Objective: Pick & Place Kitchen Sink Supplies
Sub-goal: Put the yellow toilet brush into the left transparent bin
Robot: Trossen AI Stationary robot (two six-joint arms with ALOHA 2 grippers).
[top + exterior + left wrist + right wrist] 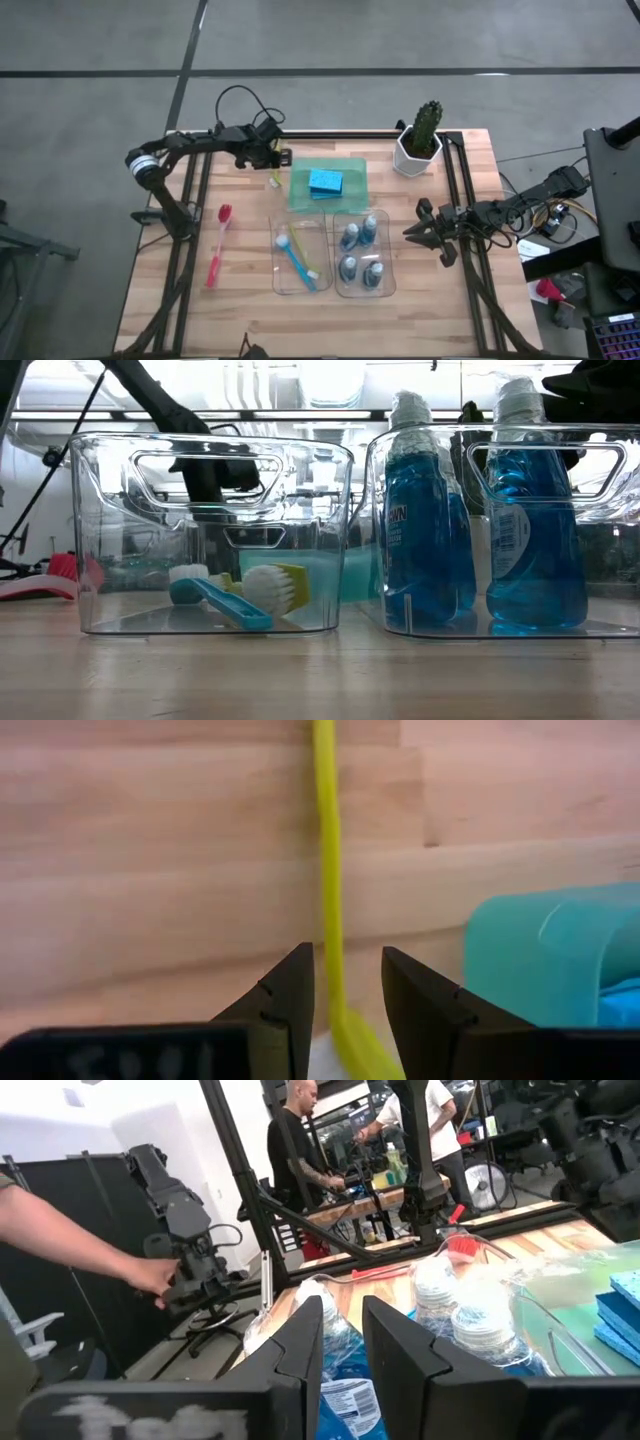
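So the left gripper (272, 168) was up at the far side of the table (440, 320), just left of the green tray (352, 168), with its fingers (285, 1005) straddling the thin handle of the yellow-green brush (328, 900). The jaws were fairly narrow on either side of that handle, but I honestly couldn't tell whether they were pinching it or just sitting around it. The brush itself lay flat on the wood right beside the tray's edge.

Blue sponges (326, 182) were stacked in the tray. In front of it sat two clear bins side by side. The left bin (276, 280) had a blue brush (298, 262) lying in it, with another brush head, white bristles on a yellowish back (272, 586), next to it in the low view. The right bin (390, 285) held four small bottles of blue liquid (360, 250), standing upright. A red-pink brush (218, 245) lay on the bare table well to the left of the bins.

The right gripper (420, 232) hovered just to the right of the bottle bin, pointed at it, jaws narrow with a small gap and nothing between them. A cactus in a white pot (420, 140) stood at the far right corner. People were visible in the room behind.
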